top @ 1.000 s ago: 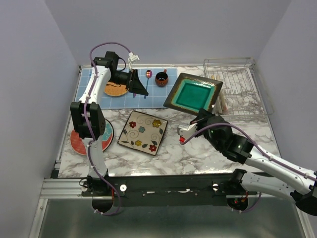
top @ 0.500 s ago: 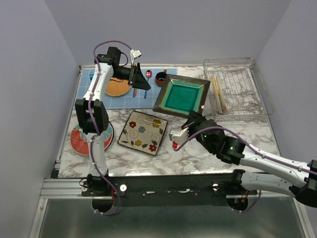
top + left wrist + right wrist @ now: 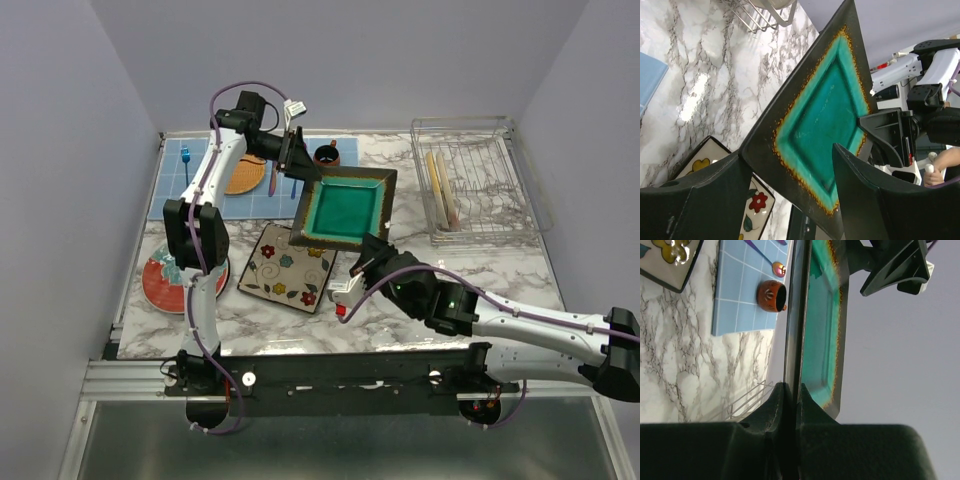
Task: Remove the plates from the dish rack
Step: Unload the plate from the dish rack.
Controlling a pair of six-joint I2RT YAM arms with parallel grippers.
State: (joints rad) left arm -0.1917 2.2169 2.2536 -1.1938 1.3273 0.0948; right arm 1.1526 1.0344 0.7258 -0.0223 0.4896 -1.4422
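Top view: dark square plate [image 3: 345,205] with teal centre was up off the tabletop [image 3: 500,265], tilted, roughly mid-scene. Right tool [image 3: 368,248] was clamped tight on its 5 o'clock corner, rim pinched between the jaws in the right wrist view. Left tool [image 3: 296,168] sat at the plate's 11 o'clock corner with jaws wide, so the plate lay at 5 o'clock from it. In the left wrist view the plate's edge ran through the gap between the two fingers, with no clear contact on either. The plate's diagonal ran 11 to 5, one tool at each end, and the left looked nearer to taking over. Looked like a handover: the left would have to close on that far corner before the right let go. The rack [image 3: 500,130] was at 2 to 3 o'clock from the plate, with pale plates [image 3: 440,190] on edge at its left side, yet to unload. Floral plate [image 3: 288,265] lay flat at 7 o'clock, red plate [image 3: 160,285] further out at 8.
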